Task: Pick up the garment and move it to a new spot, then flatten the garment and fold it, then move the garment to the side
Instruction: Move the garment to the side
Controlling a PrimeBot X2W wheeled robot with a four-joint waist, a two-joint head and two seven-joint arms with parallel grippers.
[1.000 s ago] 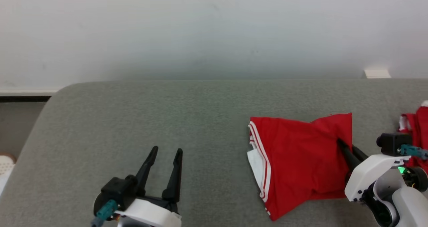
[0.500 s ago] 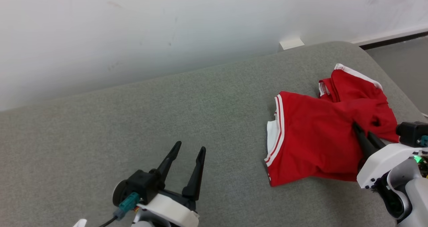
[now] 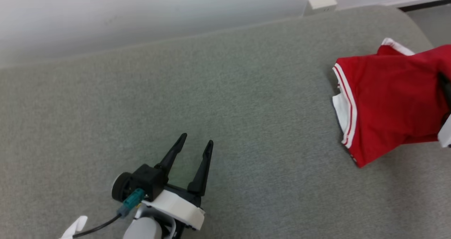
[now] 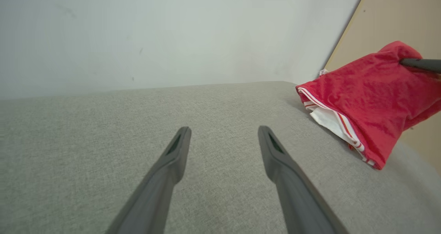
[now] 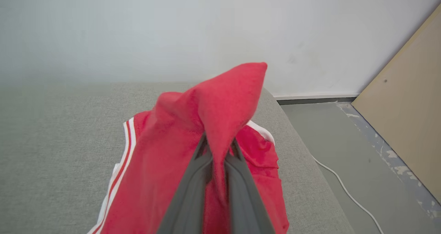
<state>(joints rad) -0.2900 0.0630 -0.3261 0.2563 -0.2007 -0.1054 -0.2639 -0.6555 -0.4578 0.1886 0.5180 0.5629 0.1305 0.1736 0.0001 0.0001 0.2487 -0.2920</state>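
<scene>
right wrist view: right gripper (image 5: 218, 143) pinches garment (image 5: 162, 165)

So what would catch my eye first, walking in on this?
The bright red garment with white stripes, at the right end of the grey padded surface, partly lifted off it. The right gripper pinches a fold of it, pulling the cloth into a peak. The left gripper stands open, holding nothing, at the head view's lower left.

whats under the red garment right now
Below its striped hem a white layer pokes out over the grey cushion. The right gripper pinches a raised fold of the red garment; whatever lies beneath the rest is covered.
</scene>
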